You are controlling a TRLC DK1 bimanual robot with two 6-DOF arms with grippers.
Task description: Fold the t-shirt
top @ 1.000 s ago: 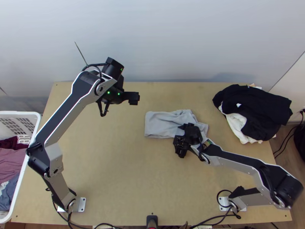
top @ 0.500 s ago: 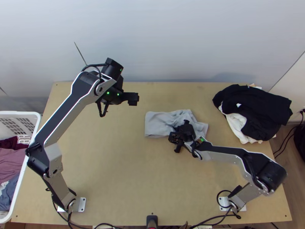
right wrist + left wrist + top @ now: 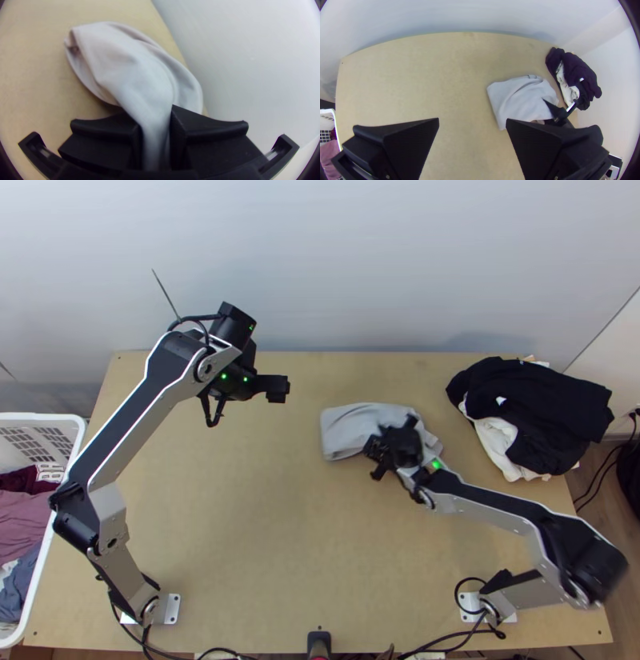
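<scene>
A white laundry basket (image 3: 46, 418) stands to the left of and nearer than the left gripper (image 3: 472, 123), which hangs over the far part of the table (image 3: 240, 516), its fingers wide apart and holding nothing. To its right, well apart, lies the pale grey t-shirt (image 3: 348, 430), its free part reaching leftward from the right gripper (image 3: 155, 123). That gripper is clamped on a bunched part of the shirt; in the last half second it has moved right and away from the bases, and the shirt's left edge has shifted right and tilted. Likely the shirt is being pulled along toward the clothes on the right. Farther right of this gripper sits a dark clothes pile (image 3: 544, 412).
</scene>
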